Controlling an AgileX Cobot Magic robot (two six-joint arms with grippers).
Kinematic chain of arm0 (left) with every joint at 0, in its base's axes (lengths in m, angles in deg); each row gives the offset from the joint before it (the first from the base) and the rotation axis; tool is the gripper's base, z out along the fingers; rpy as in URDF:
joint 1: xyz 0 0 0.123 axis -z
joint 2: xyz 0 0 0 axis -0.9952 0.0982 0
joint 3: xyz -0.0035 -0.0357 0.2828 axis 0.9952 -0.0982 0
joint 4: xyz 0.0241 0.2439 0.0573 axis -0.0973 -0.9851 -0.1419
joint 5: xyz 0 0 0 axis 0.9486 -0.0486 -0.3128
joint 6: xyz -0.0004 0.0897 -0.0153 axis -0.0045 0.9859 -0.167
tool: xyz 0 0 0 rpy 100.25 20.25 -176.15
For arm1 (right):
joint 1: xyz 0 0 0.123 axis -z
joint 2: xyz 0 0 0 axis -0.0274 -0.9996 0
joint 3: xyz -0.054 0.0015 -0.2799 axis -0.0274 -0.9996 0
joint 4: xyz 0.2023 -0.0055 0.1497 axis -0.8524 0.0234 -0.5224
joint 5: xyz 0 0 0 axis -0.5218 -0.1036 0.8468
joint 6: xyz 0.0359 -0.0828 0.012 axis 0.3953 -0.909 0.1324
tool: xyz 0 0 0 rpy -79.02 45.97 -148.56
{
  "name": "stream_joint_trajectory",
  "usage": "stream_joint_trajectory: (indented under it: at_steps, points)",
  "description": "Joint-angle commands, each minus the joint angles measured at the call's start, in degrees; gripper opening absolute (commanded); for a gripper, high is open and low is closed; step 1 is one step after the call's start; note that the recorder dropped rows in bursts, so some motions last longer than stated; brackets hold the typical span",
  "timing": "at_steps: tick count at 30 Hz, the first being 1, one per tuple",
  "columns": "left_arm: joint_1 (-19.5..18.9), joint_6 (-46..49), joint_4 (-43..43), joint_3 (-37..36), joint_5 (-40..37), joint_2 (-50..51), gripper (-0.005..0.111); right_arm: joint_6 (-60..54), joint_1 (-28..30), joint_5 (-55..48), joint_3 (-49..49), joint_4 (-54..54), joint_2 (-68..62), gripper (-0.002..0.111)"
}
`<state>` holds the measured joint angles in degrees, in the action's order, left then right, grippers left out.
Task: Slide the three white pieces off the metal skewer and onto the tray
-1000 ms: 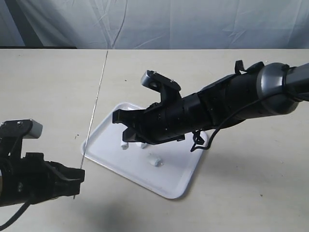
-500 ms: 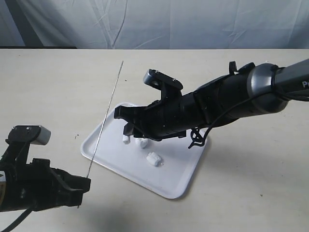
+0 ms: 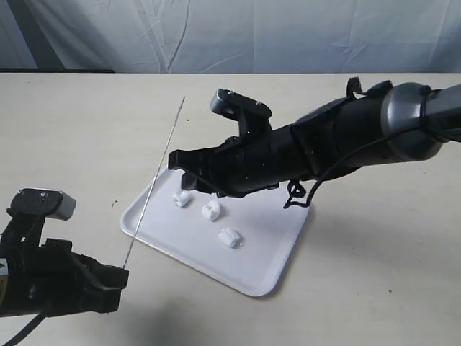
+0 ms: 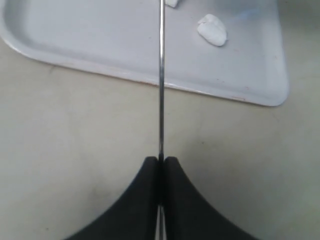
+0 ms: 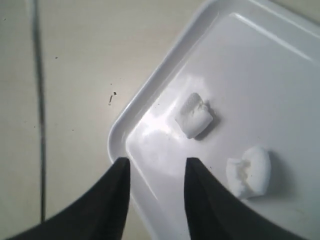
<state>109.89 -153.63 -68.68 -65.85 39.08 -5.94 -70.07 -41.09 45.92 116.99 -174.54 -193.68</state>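
Three white pieces lie loose on the white tray (image 3: pixel 270 249): one near its far left corner (image 3: pixel 181 199), one beside it (image 3: pixel 211 210) and one nearer the middle (image 3: pixel 230 238). The thin metal skewer (image 3: pixel 155 180) is bare and slants up over the tray's left edge. My left gripper (image 3: pixel 121 277) is shut on its lower end, seen close in the left wrist view as the skewer (image 4: pixel 161 75) clamped in the left gripper (image 4: pixel 161 161). My right gripper (image 5: pixel 157 165) hangs open above the tray's corner rim (image 5: pixel 116 136), empty, with two pieces (image 5: pixel 194 116) (image 5: pixel 248 171) just beyond it.
The tray sits on a beige table (image 3: pixel 374 288) in front of a pale cloth backdrop (image 3: pixel 288 36). The right arm (image 3: pixel 346 144) stretches low across the tray's far side with a black cable loop (image 3: pixel 295 202) hanging from it.
My right gripper opened and drew back over the tray, leaving the two pieces it covered in plain view. The skewer stayed bare and shifted only slightly with the left gripper.
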Motion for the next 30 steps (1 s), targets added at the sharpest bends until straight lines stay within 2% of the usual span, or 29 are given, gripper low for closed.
stream_joint_trajectory:
  at_steps: [1,7,9,14,30]
  points:
    - [0.34,-3.74,-4.58,1.4,-1.53,1.77,0.0,6.91,0.2,0.49,0.08,13.8,5.3,0.036]
    - [0.34,-4.29,-7.64,6.26,-0.18,9.96,0.0,22.68,0.2,-2.44,-0.02,33.41,13.6,0.036]
    - [0.34,-7.52,-12.4,8.52,1.01,12.79,0.0,26.34,0.2,-3.45,-0.02,38.26,16.5,0.036]
    - [0.34,-9.33,-12.84,11.76,3.97,18.57,0.0,34.37,0.2,-4.26,-0.02,47.49,22.2,0.036]
    - [0.34,-9.33,-12.84,13.51,5.41,25.19,0.0,36.99,0.2,-7.52,-0.02,49.73,25.01,0.036]
